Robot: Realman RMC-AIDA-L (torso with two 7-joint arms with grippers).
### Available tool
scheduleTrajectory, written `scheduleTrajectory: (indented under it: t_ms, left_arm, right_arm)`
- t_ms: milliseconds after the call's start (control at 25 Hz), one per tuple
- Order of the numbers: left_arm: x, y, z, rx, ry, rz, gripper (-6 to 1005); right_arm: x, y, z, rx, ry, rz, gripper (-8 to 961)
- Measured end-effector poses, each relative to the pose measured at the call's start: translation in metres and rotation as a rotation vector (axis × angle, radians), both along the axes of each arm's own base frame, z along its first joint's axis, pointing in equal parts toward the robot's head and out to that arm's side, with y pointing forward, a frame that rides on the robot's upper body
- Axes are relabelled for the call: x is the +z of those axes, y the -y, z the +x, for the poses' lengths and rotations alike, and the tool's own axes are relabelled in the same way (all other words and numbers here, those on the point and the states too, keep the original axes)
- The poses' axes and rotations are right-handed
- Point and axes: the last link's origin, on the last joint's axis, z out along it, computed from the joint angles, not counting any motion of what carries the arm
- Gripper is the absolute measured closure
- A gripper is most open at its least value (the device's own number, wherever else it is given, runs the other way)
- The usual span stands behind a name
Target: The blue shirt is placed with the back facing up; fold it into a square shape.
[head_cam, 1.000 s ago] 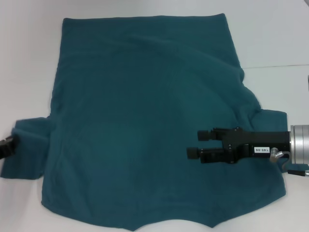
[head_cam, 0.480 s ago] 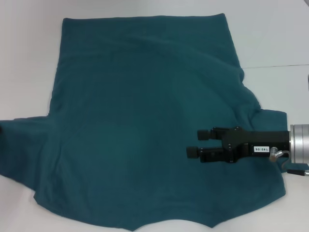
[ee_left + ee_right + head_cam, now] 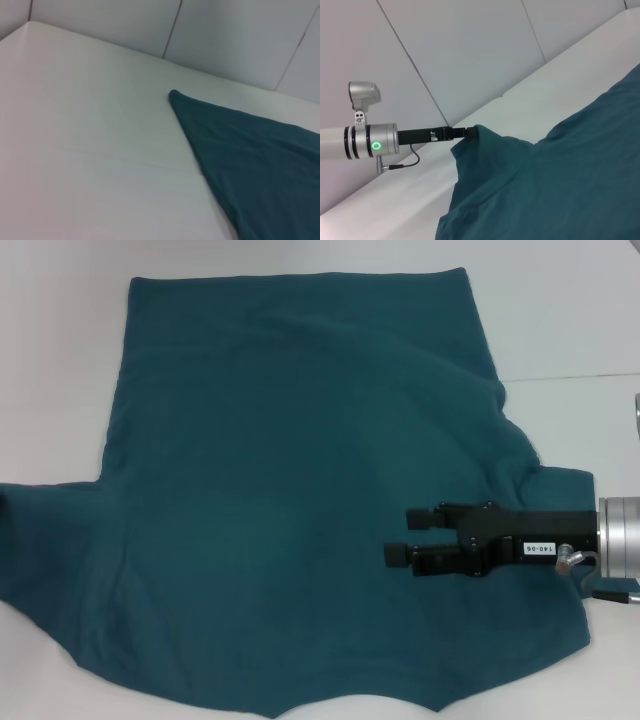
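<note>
Blue shirt [image 3: 290, 480]: spread flat across white tabletop [image 3: 560, 310]. Left gripper [image 3: 465, 133]: jaws clenched on the left sleeve, holding it raised. Right gripper [image 3: 408, 534]: above shirt's right side, jaws parted, grasping nothing.

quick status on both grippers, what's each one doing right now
Left gripper: shut on the blue shirt, holding its sleeve up off the table.
Right gripper: open, holding nothing, above the shirt.
</note>
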Motion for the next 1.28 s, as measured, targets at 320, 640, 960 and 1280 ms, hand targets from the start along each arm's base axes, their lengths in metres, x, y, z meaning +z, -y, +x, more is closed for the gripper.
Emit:
scheduleTrajectory:
  t_ms: [320, 640, 960, 1280]
  left_arm:
    - [-0.011, 0.008, 0.027, -0.117, 0.178, -0.089, 971]
    - [-0.021, 0.013, 0.052, -0.212, 0.33, -0.152, 968]
    - [-0.045, 0.009, 0.073, -0.243, 0.407, -0.172, 964]
    - [-0.053, 0.006, 0.081, -0.269, 0.412, -0.19, 962]
  right_arm:
    - [-0.002, 0.0, -0.001, 0.0, -0.003, -0.002, 44]
    - [-0.002, 0.001, -0.001, 0.0, -0.004, -0.002, 44]
    - [-0.002, 0.001, -0.001, 0.004, -0.003, -0.001, 44]
    - [-0.002, 0.002, 0.0, 0.002, -0.003, -0.001, 45]
